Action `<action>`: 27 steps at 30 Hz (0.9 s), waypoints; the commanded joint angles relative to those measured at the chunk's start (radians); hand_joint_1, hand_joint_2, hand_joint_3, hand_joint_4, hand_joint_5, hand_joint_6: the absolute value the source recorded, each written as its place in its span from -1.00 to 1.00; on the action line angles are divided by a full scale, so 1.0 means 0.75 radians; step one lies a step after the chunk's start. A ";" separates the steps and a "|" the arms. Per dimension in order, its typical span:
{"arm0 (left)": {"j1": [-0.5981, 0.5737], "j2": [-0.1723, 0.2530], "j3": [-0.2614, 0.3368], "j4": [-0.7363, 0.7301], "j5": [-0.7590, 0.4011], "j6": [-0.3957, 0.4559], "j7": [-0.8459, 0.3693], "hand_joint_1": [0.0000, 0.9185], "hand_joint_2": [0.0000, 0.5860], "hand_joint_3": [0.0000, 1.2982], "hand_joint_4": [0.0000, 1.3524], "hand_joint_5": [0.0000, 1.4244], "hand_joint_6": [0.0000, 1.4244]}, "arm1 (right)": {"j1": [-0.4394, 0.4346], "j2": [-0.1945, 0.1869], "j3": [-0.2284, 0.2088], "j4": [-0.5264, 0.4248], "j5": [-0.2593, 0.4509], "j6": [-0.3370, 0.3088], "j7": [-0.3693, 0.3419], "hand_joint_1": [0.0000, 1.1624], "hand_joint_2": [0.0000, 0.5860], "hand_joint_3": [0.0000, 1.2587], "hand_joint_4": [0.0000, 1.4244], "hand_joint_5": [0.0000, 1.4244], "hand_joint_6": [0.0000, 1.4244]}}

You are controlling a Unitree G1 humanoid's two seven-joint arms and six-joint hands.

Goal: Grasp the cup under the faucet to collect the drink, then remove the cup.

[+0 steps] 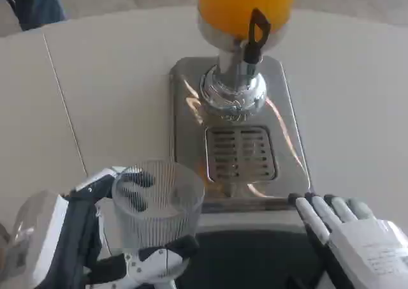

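- I am holding the cup (pixel 158 203) in my left hand (pixel 95 238) at the lower left of the frame; dark fingers (pixel 137 190) are showing through the ribbed clear wall on the far side and another finger is wrapping its near base, so this hand is grasping it.
- The cup is standing upright, mouth up, and looking empty as far as I can tell.
- From the cup, the faucet (pixel 255 37) is lying up and to the right, at the upper centre of the frame, with its black lever pointing up toward the tank.
- The cup is held in the air just off the lower left corner of the steel base (pixel 185 110), not yet under the spout; I judge the coming move to be a carry up-right onto the grate.
- My right hand (pixel 354 235) is resting at the lower right, fingers extended and holding nothing, near the base's front edge.
- The orange drink tank (pixel 245 2) is sitting at the top centre.
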 commanded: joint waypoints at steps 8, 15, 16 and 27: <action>0.052 0.011 0.069 -0.085 -0.071 -0.045 -0.016 0.11 -0.64 0.52 0.76 0.97 1.00 | -0.003 0.130 0.110 0.055 -0.143 0.045 -0.003 -0.09 0.49 -1.00 -1.00 -1.00 -1.00; 0.111 -0.038 0.058 -0.143 -0.002 -0.043 -0.018 0.11 -0.64 0.52 0.76 0.97 1.00 | -0.094 0.059 0.035 0.106 0.016 0.009 -0.010 -0.03 0.51 -1.00 -1.00 -1.00 -1.00; 0.108 -0.030 0.065 -0.147 -0.014 -0.044 -0.029 0.11 -0.64 0.52 0.76 0.97 1.00 | -0.095 0.059 0.038 0.111 0.009 0.010 -0.025 -0.03 0.50 -1.00 -1.00 -1.00 -1.00; 0.011 0.026 0.169 -0.116 -0.173 -0.016 -0.108 0.11 -0.64 0.52 0.76 0.97 1.00 | -0.098 0.159 0.150 -0.007 -0.165 0.056 0.061 -0.01 0.48 -1.00 -1.00 -1.00 -1.00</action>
